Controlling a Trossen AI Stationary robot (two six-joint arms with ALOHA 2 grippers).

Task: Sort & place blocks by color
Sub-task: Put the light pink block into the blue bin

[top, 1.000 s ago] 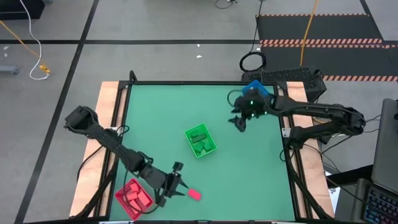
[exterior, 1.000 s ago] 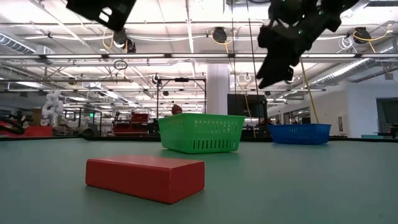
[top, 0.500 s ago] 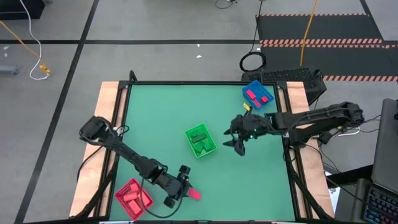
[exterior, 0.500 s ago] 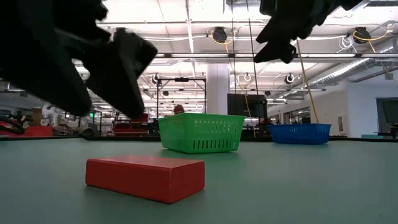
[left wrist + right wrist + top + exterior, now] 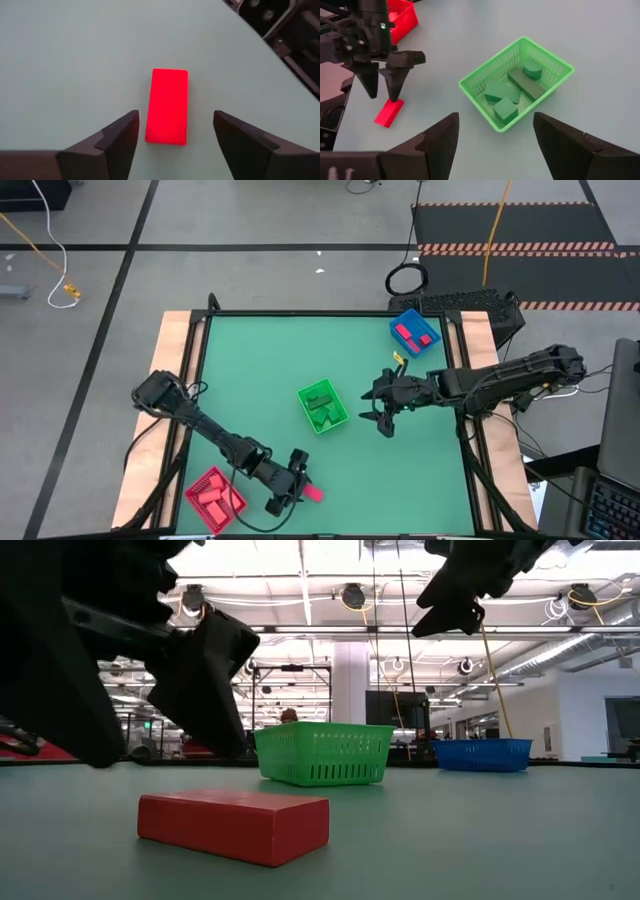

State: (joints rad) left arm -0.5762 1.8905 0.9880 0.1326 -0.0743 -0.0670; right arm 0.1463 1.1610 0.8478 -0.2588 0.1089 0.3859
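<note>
Green worktop (image 5: 260, 360) w/ wood edging, both arms reaching in over it

Green bin (image 5: 322, 407) near the middle, holding several dark green blocks (image 5: 515, 92) (rectangular, round and wedge-like shapes seen from right wrist). Blue bin (image 5: 415, 333) at the far right corner w/ three pink-red blocks (image 5: 407, 333) inside. Red bin (image 5: 215, 497) at the near left edge, also carrying red blocks (image 5: 212, 493)

Left pincer (image 5: 297, 489) low over the near edge, just right of the red bin, fingers spread wide, holding nothing. Straddles a lone red block (image 5: 167, 106) lying flat on the worktop; block sits between the two fingers (image 5: 117, 141), apart from both (clear gaps each side in left wrist view)

Right pincer (image 5: 381, 418) raised above the worktop, right of the green bin, between it and the right edge; fingers parted wide, empty

In low view the lone block in the foreground, green bin behind it, blue bin further right
</note>
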